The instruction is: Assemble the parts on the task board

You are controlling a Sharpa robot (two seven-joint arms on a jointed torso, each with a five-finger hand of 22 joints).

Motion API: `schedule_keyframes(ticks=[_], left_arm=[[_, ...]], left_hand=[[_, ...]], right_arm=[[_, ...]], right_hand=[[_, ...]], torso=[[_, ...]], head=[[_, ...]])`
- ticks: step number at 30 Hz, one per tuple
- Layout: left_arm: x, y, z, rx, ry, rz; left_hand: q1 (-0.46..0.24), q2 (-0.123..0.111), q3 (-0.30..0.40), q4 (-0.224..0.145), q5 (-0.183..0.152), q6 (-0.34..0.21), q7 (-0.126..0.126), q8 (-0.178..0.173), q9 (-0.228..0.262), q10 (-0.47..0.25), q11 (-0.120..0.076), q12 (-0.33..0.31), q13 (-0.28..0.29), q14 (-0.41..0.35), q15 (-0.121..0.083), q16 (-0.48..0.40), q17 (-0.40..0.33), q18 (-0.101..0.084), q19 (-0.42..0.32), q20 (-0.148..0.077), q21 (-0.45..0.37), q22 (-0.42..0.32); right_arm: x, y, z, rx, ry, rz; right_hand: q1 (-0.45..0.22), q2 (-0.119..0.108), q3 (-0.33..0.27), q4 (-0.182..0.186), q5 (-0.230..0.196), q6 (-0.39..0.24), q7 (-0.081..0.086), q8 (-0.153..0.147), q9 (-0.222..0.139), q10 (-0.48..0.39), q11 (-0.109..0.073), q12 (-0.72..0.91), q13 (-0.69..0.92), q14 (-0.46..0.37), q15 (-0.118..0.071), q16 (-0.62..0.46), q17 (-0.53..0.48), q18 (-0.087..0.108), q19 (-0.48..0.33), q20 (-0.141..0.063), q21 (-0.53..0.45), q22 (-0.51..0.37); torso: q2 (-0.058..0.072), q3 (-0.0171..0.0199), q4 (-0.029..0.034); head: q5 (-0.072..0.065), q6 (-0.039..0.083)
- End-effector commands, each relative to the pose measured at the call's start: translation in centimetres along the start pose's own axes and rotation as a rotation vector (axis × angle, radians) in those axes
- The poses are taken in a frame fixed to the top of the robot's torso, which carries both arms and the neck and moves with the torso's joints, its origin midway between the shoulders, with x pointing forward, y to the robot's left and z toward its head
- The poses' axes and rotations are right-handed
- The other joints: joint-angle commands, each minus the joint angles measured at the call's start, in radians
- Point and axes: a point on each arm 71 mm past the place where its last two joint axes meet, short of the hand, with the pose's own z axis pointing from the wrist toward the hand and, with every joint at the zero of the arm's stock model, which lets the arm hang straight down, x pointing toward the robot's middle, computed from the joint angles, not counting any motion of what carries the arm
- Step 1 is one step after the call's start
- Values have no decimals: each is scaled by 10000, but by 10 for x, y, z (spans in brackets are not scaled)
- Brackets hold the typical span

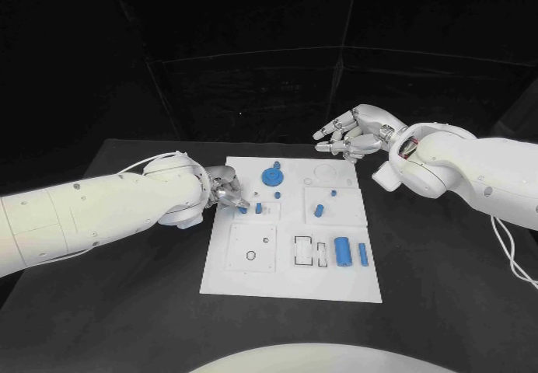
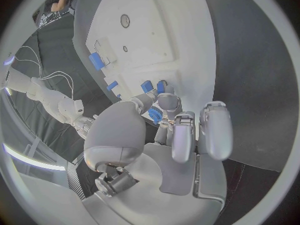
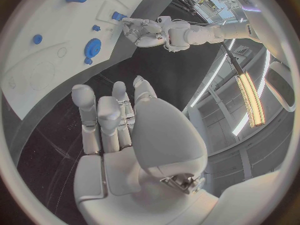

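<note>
Nearest my head camera is the bare front stretch of the black worktop (image 1: 134, 311), the largest thing in front of me. On it lies the white rectangular task board (image 1: 294, 276), its long axis running away from me.

My left robot hand (image 1: 228, 191) sits at the board's left edge, about level with the board's middle row. In the left wrist view its fingers (image 2: 170, 105) curl inward, and a small blue part (image 2: 154, 115) shows between them and the thumb. I judge it is pinching that part, with the fingertips close over the board next to two short blue pegs (image 2: 153, 86).

My right robot hand (image 1: 357, 134) hovers over the worktop beyond the board's far right corner, apart from it. Its fingers are loosely curved and apart, and it holds nothing.

Among the parts, the round blue disc (image 1: 271, 176) stands near the far edge. A blue cylinder (image 1: 340, 250) and a slimmer blue rod (image 1: 362, 253) lie side by side in the near right section, their long axes pointing away from me. A small blue peg (image 1: 319, 209) lies near the middle.

The coming move turns on the left robot hand. It is much the nearer of the two, and the seat for its part should lie just to its right, on the board's left half.
</note>
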Motion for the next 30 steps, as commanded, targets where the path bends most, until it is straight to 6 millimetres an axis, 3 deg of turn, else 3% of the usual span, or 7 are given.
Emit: schedule_keyframes(ticks=[1, 17, 30], left_arm=[[2, 0, 1, -174, 177, 249], [2, 2, 4, -358, -10, 138], [2, 0, -8, 348, -1017, -501]], left_hand=[[34, -18, 1173, -1116, 36, 25, -46, 71, 7, 70, 1, -60, -29, 1054, -44, 33, 2634, -78, 244, -22, 3, 305], [-3, -45, 1179, -1105, 35, 59, -61, 111, 16, 113, -8, -3, 39, 1054, -48, 33, 2634, -76, 242, -24, -3, 300], [-36, -101, 1240, -1111, 39, 113, -104, 207, 41, 202, -45, 66, 102, 1054, -73, 33, 2634, -104, 295, -41, 104, 433]], right_arm=[[0, 2, 0, -142, 45, 47], [1, 3, 0, -161, 46, 48], [0, 2, 0, -162, 21, 41]], right_hand=[[9, 89, -21, 3, 43, -29, -25, 34, 5, -57, -16, -47, -9, -34, 18, -56, 14, 183, -56, 18, -65, -5], [9, 89, -21, 3, 43, -29, -25, 34, 5, -57, -16, -47, -9, -34, 18, -56, 14, 183, -56, 18, -65, -5], [5, 95, -27, 15, 65, -26, -24, 38, 6, -51, -15, -56, -35, -33, 18, -76, 5, 186, -59, 18, -83, -23]], torso=[[-5, -2, 14], [-1, -7, 17], [-7, -7, 24]], head=[[2, -22], [-13, -52], [-47, -93]])
